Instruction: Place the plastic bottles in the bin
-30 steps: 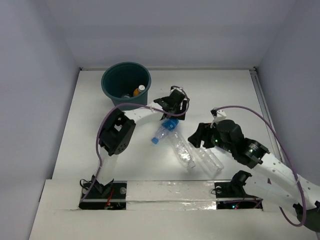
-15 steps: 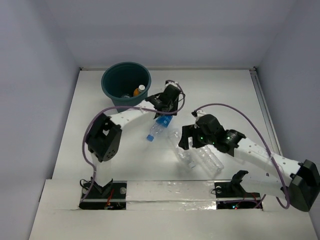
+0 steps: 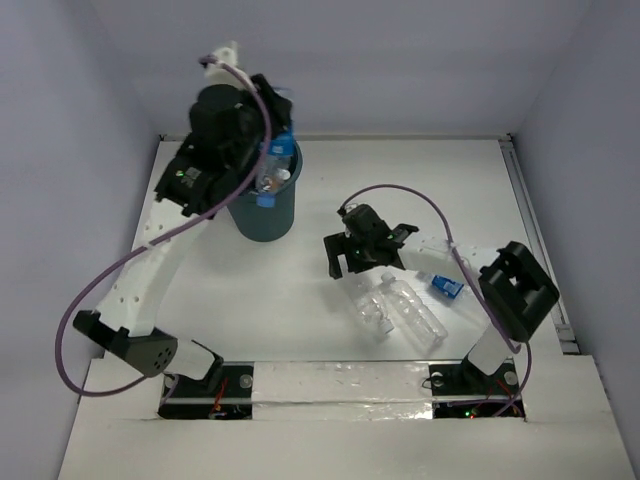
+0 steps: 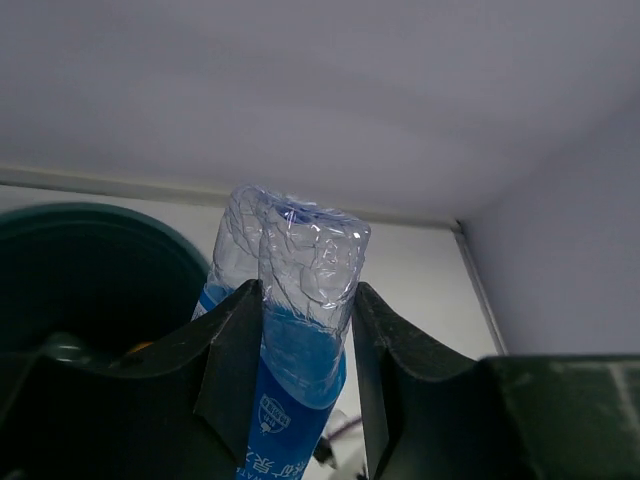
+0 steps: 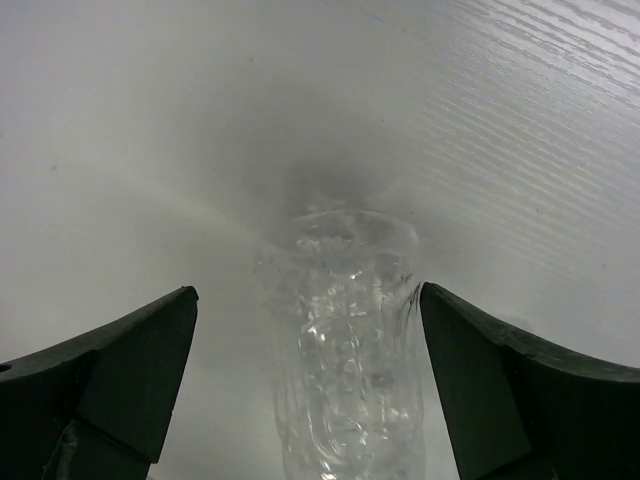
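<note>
My left gripper [image 3: 270, 165] is raised above the dark teal bin [image 3: 266, 222] and is shut on a clear bottle with a blue label [image 3: 271, 180]. In the left wrist view that bottle [image 4: 300, 290] stands clamped between both fingers [image 4: 235, 350], with the bin's rim [image 4: 100, 213] below left. My right gripper [image 3: 362, 268] hangs open low over two clear crinkled bottles [image 3: 368, 312] [image 3: 415, 312] lying on the table. In the right wrist view one clear bottle [image 5: 345, 350] lies between the spread fingers [image 5: 130, 360], with a gap on the left only.
Another bottle with a blue label [image 3: 443, 287] lies on the table, partly under the right arm. Something orange [image 4: 140, 348] shows inside the bin. White walls close the table at the back and sides. Purple cables loop off both arms.
The left arm closed on the blue-labelled bottle and lifted it from the table to above the bin. The right gripper moved left over the clear bottles and opened wider.
</note>
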Controlling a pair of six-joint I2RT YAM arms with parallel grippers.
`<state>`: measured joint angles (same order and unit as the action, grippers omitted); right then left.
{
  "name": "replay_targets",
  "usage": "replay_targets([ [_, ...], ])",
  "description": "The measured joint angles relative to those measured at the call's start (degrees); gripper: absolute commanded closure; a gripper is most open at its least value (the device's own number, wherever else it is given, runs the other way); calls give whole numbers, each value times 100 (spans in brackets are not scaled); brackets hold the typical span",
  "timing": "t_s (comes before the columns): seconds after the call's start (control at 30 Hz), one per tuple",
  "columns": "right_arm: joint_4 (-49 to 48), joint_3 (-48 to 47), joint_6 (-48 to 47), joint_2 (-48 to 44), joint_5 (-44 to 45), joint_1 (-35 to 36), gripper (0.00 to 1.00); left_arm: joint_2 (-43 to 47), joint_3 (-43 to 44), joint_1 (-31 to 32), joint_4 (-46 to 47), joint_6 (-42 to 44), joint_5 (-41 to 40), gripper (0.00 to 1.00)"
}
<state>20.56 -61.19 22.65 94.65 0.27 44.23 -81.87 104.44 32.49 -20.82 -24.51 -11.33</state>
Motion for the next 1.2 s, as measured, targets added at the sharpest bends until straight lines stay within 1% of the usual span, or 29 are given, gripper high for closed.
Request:
replay_targets([
  [0.07,17,-87,-26,258,15,0,11,98,-4,-612,-2,4,-42,66],
  [0.13,44,-138,-39,457,17,0,20,103,-66,-1178,48,2,-109,65],
  [0.17,50,-146,-42,529,17,0,26,103,-151,-1421,122,4,-105,65],
  [0.2,74,-157,-46,586,17,0,37,94,-271,-1596,212,13,-101,65],
  [0.27,118,-212,-35,599,17,0,44,55,-514,-1884,407,26,-96,64],
  [0.3,142,-238,-42,577,17,0,50,-17,-575,-2000,487,28,-96,64],
  [0.4,313,-339,-35,374,15,0,51,-350,-575,-2181,772,42,-87,64],
  [0.5,651,-605,-26,-101,-4,0,51,-704,-514,-2240,977,50,-50,63],
  [0.63,863,-1532,11,-841,-140,0,51,-935,-511,-2249,1202,-26,83,63],
  [0.67,868,-1853,26,-966,-188,0,51,-944,-511,-2249,1250,-61,118,61],
  [0.7,841,-2173,55,-1067,-240,0,51,-944,-511,-2249,1305,-92,149,56],
  [0.73,796,-2435,92,-1132,-291,0,51,-942,-511,-2249,1397,-120,184,41],
  [0.8,715,-2942,186,-1215,-382,0,49,-922,-608,-2249,1668,-166,245,24],
  [0.83,688,-3189,247,-1182,-417,0,49,-872,-763,-2249,1818,-190,258,13],
  [0.87,632,-3423,315,-1121,-437,0,49,-815,-938,-2249,1899,-216,267,8],
  [0.93,490,-3952,481,-855,-439,0,48,-713,-1261,-2249,1980,-251,278,1],
  [1.0,319,-4485,680,-470,-400,0,48,-535,-1768,-2249,1976,-299,334,1],
  [1.1,72,-5309,994,275,-284,0,46,-280,-2162,-2249,1832,-345,457,1],
  [1.2,-127,-6063,1346,1056,-94,0,45,247,-2376,-2249,1604,-426,599,6],
])
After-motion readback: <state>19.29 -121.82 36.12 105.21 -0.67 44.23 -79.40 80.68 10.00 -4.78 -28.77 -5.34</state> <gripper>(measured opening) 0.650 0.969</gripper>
